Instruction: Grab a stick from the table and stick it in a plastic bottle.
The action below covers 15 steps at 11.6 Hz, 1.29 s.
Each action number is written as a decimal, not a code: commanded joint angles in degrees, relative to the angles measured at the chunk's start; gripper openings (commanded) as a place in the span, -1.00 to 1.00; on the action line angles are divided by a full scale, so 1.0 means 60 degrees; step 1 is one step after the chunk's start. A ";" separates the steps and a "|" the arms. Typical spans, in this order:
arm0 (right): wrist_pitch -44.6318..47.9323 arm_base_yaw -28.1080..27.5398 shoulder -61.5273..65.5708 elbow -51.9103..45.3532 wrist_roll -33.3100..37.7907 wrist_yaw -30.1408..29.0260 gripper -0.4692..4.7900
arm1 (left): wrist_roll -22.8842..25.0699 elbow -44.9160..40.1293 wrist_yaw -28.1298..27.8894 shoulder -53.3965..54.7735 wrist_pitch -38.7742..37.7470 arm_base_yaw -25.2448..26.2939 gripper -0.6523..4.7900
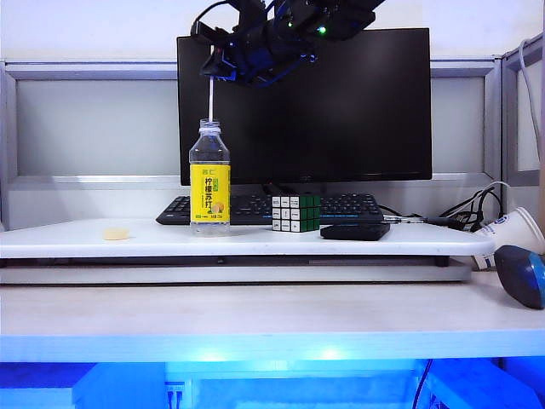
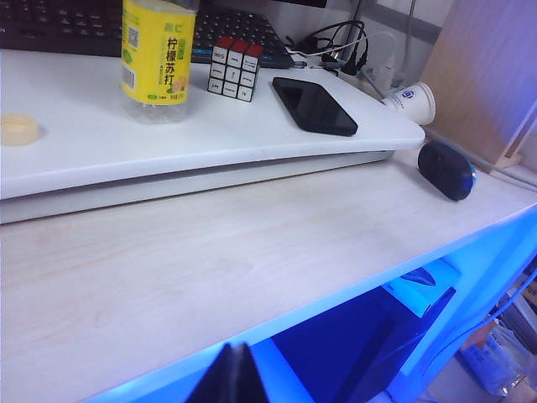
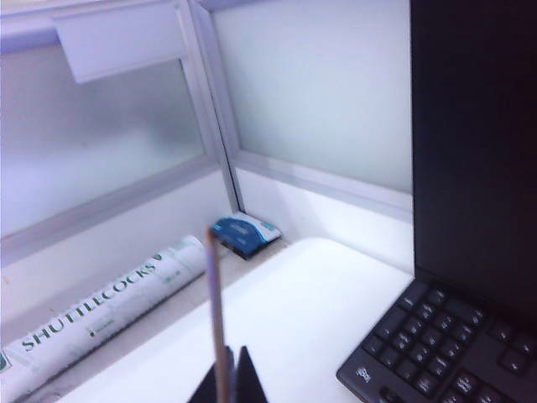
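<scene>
The insertion step is in hand. In the exterior view the right gripper is held high in front of the monitor, directly above the plastic bottle, which stands upright on the raised shelf board of the table, just ahead of the keyboard. The stick is clamped between the closed fingers of this gripper and hangs near vertical, its lower end at the bottle mouth; whether the tip has entered the neck cannot be told. In the right wrist view the stick is seen projecting from between the pinched fingertips of the right gripper. The left gripper is parked near the front edge of the table, well apart from the bottle, with its fingers pressed together on nothing. A Rubik's cube and a phone lie beside the bottle and are not involved. The next move is judged to call for the right gripper to open and let the stick drop into the bottle; a sideways offset could tip the light bottle.
</scene>
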 commanded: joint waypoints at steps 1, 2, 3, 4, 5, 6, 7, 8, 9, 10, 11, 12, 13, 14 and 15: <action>0.0175 0.0040 -0.0029 0.0058 0.0077 -0.0321 -0.45 | 0.0007 0.0007 0.0095 0.0007 -0.0146 0.0000 -0.78; 0.0171 0.0040 -0.0029 0.0058 0.0084 -0.0321 -0.35 | 0.0007 0.0007 0.0095 0.0007 -0.0146 0.0000 -0.78; 0.0106 0.0040 -0.0080 0.0058 0.0102 -0.0313 -0.34 | 0.0011 0.0007 0.0095 0.0007 -0.0146 0.0000 -0.78; 0.0029 0.0036 -0.0193 0.0058 0.0077 -0.0255 -0.44 | 0.0011 0.0007 0.0095 0.0007 -0.0146 0.0000 -0.78; -0.0273 0.0036 -0.0426 0.0058 -0.0288 0.0007 -0.83 | 0.0011 0.0007 0.0091 0.0007 -0.0146 -0.0004 -0.78; -0.0455 0.0036 -0.0557 0.0058 -0.0492 0.0237 -0.84 | 0.0011 0.0007 0.0095 0.0007 -0.0146 0.0000 -0.78; -0.0838 0.0036 -0.0823 0.0058 -0.0922 0.0612 -0.84 | 0.0011 0.0007 0.0091 0.0007 -0.0146 0.0000 -0.78; -0.1086 0.0033 -0.1027 0.0058 -0.1239 0.0816 -0.84 | 0.0011 0.0007 0.0095 0.0007 -0.0146 0.0000 -0.78; -0.1453 -0.0018 -0.1388 0.0058 -0.1555 0.0940 -0.84 | 0.0011 0.0007 0.0091 0.0007 -0.0146 0.0000 -0.78; -0.1960 -0.0204 -0.1891 0.0051 -0.1545 0.0925 -0.84 | 0.0015 0.0007 0.0051 0.0007 -0.0146 0.0000 -0.78; -0.2324 -0.0474 -0.2379 0.0047 -0.1545 0.0907 -0.84 | 0.0197 0.0007 0.0047 0.0007 -0.0146 0.0000 -0.78; -0.2659 -0.0725 -0.2758 0.0040 -0.1555 0.0911 -0.84 | 0.0233 0.0007 0.0011 0.0007 -0.0146 0.0004 -0.78; -0.3191 -0.1049 -0.3162 0.0033 -0.1570 0.0907 -0.84 | 0.0233 0.0007 0.0004 0.0007 -0.0142 0.0007 -0.78; -0.3530 -0.1217 -0.3366 0.0033 -0.1628 0.0907 -0.84 | 0.0233 0.0007 -0.0047 0.0007 -0.0142 0.0007 -0.78; -0.4102 -0.1515 -0.3690 0.0033 -0.1836 0.0911 -0.84 | 0.0240 0.0007 -0.0211 0.0007 -0.0146 0.0007 -0.78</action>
